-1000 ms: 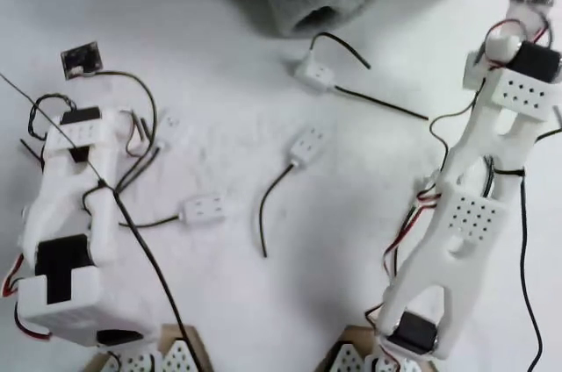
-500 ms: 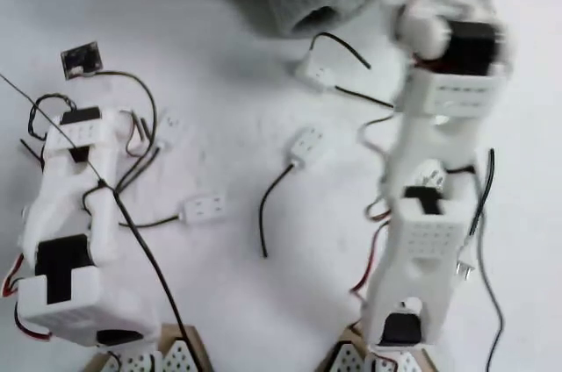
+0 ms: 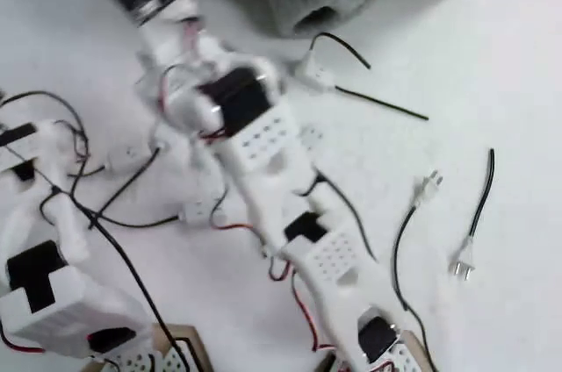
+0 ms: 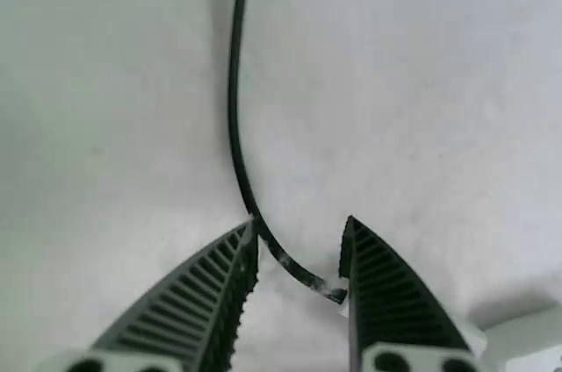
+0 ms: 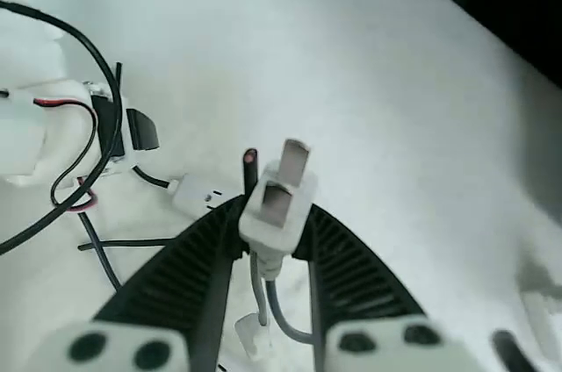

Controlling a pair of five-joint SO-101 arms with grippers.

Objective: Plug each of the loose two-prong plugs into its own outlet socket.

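right claw (image 5: 268, 214): clamped on white two-prong plug (image 5: 277, 198), prongs pointed away from wrist, outlet socket (image 5: 204, 197) seen just beyond | left claw (image 4: 299, 230): parted narrowly, black cable (image 4: 234, 109) lying between fingers on tabletop (image 4: 421, 82) | second plug (image 3: 428, 182) and third plug (image 3: 463, 268) lying near each other on tabletop

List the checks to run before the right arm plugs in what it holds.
1. Right gripper shut on the white two-prong plug: ok.
2. Flat metal prongs sticking out free of the grip: ok.
3. Prongs aimed at the white socket block: not ok, they point past it.
4. That block's slots empty: cannot tell.
5. Left gripper free: not ok, it is open astride a black cord.
6. Two other loose white plugs seated: not ok, both lie on the white table.
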